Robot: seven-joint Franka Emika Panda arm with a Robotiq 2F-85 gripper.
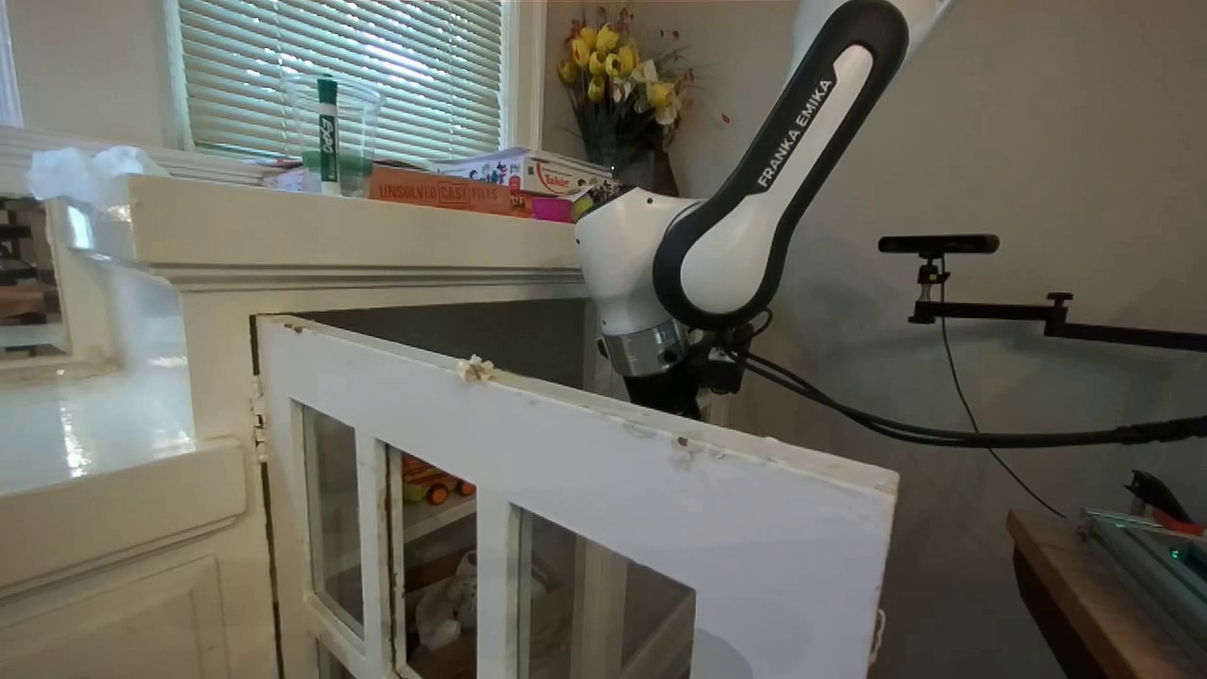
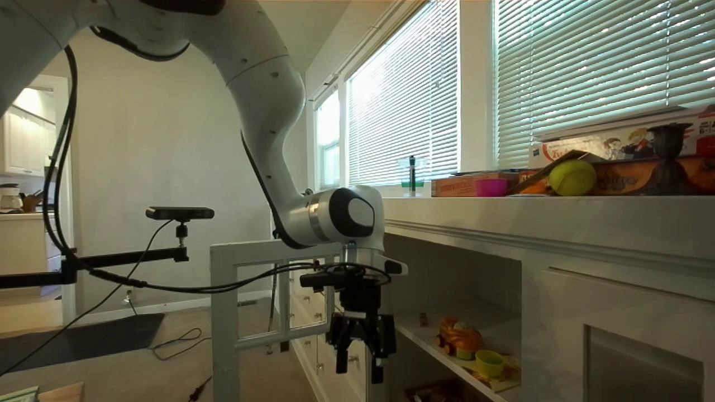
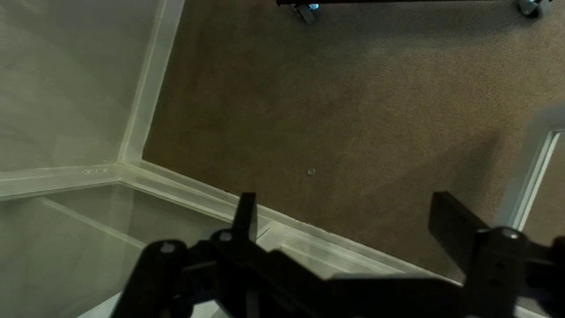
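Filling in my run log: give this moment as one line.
Gripper: open, empty, pointing down | cabinet door: open | on shelf: orange toy vehicle, yellow-green cup

My end effector (image 1: 665,391) is mostly hidden behind this open cabinet door (image 1: 783,528), which is pretty beat up along the top edge, and you can spot a little toy with orange wheels (image 1: 437,491) showing through it. Up on the cabinet ledge (image 1: 358,231) there's a green marker (image 1: 327,137) standing upright (can't tell if it's in the clear cup (image 1: 358,132) or in front of it), an orange box (image 1: 443,193) reading UNSOLVED CASE FILES, and yellow flowers (image 1: 613,66) further back. Over to the right: a camera (image 1: 938,244) on a skinny black mount (image 1: 1000,309), plus the end of a wooden desk (image 1: 1056,556).
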